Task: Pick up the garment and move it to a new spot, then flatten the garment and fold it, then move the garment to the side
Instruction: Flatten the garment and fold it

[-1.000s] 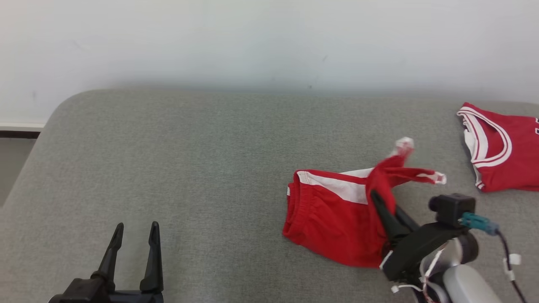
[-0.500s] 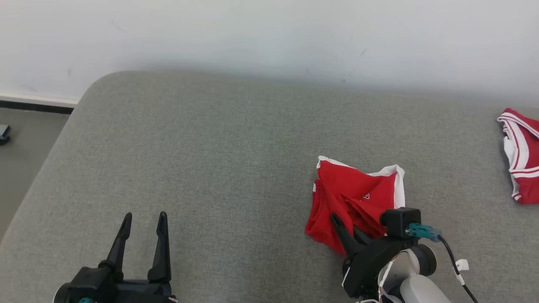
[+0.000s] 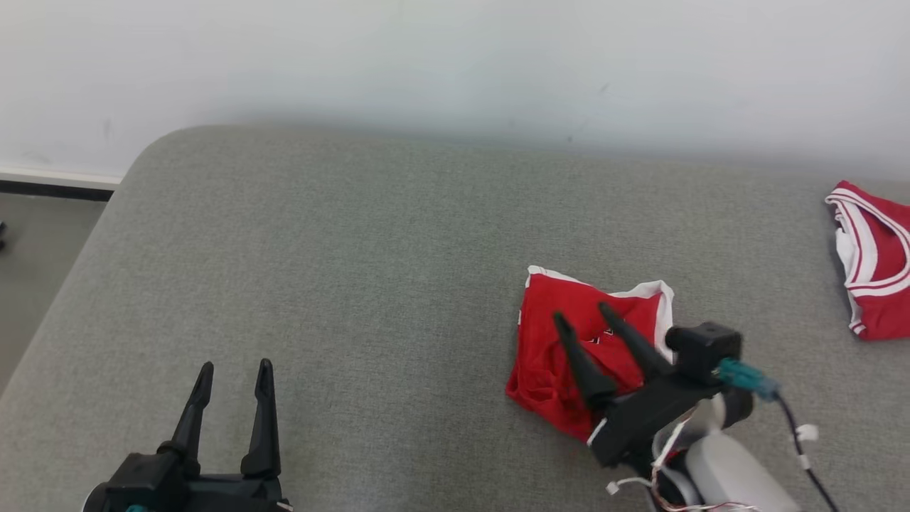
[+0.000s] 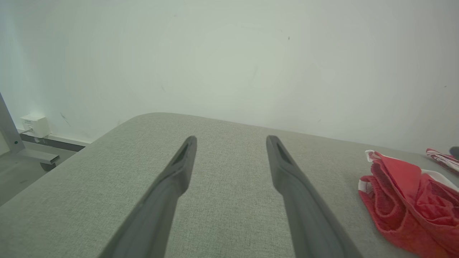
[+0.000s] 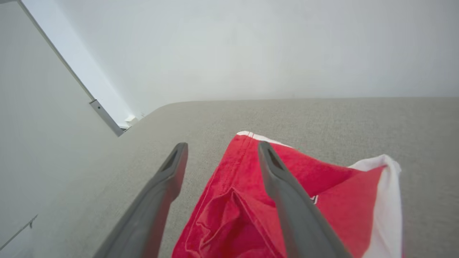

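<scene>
Red garment (image 3: 547, 306) is lying in a crumpled heap on the right half of the grey cushion (image 3: 355, 270), nearer the near edge than the far one, and nothing is gripping it. That cushion is taking up most of the scene: a broad, rounded-cornered pad in coarse woven fabric, running back to a plain pale wall (image 3: 426, 57). At the far right edge a second red jersey (image 3: 878, 284) with red-and-white striped trim is lying well apart. The garment is showing soft, thin cloth, bunching into deep folds on its near side and carrying a white band along its far and right edges. The right gripper (image 3: 581, 311) is hovering over the heap with its two long dark fingers spread wide, one over the cushion beside the cloth and one above the red, as the right wrist view (image 5: 222, 144) is showing. The left gripper (image 3: 235, 365) is waiting at the near left above bare cushion, its fingers also standing apart and empty. By my reading the relocating step is wrapping up and flattening is coming due, though a fresh pick-up cannot be ruled out. Spreading limp fabric is probably calling for both grippers, each pinching a separate edge and drawing outward. A small white mark (image 5: 315, 199) is sitting on the red cloth.
</scene>
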Robot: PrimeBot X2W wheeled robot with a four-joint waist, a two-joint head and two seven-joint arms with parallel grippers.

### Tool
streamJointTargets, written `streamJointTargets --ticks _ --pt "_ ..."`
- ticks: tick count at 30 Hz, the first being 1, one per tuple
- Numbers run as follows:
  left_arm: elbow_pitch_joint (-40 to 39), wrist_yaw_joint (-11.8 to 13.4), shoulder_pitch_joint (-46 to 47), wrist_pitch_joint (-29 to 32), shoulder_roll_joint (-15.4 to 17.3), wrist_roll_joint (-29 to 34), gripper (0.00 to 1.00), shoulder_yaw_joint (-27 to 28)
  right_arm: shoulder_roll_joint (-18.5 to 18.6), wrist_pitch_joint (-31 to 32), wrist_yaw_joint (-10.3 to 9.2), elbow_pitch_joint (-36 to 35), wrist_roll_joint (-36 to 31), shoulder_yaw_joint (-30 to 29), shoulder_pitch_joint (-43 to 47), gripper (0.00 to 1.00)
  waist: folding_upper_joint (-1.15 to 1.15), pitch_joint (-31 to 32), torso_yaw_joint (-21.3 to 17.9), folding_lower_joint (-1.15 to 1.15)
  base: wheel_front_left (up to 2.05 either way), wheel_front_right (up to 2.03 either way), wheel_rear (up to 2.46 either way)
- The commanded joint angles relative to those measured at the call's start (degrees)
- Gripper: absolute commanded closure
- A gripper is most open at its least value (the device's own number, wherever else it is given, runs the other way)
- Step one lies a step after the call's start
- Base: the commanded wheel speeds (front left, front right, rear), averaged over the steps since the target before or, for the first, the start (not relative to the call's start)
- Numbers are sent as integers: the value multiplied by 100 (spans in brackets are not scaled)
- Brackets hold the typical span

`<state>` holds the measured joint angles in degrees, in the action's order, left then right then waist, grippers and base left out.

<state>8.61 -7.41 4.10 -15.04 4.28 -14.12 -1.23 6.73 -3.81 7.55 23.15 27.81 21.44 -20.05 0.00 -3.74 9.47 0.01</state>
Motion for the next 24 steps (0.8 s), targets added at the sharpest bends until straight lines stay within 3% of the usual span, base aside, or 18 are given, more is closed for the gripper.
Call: streamJointTargets --ticks 1,6,14,15,16,17,18,24 --pt "-37 -4 -74 -18 -4 26 0 21 118 -78 -16 -147 22 -88 38 0 0 54 -99 -1 0 0 0" --pt "-144 -2 -190 -18 2 76 0 76 412 -296 -16 -692 -52 -773 337 0 0 63 -238 -1 0 0 0" --pt "-215 -5 -212 -18 35 104 0 103 413 -292 -16 -965 -192 -1829 1080 0 0 35 -321 -1 0 0 0" --pt "-219 -5 -202 -18 42 105 0 101 383 -299 -16 -968 -203 -1901 1173 13 0 28 -323 -1 0 0 0" --pt "-226 -6 -186 -18 46 107 0 95 364 -280 -16 -938 -228 -1968 1262 40 0 19 -320 -1 0 0 0" --pt "-232 -6 -169 -18 47 110 0 84 339 -252 -16 -907 -245 -1992 1333 75 0 10 -313 -1 0 0 0" --pt "-240 -6 -155 -18 53 118 0 77 304 -232 -16 -876 -268 -1999 1393 100 0 1 -307 -1 0 0 0" --pt "-246 -7 -71 -18 83 141 0 34 138 -137 -16 -524 -421 -1885 1398 100 0 -58 -242 -1 0 0 0"
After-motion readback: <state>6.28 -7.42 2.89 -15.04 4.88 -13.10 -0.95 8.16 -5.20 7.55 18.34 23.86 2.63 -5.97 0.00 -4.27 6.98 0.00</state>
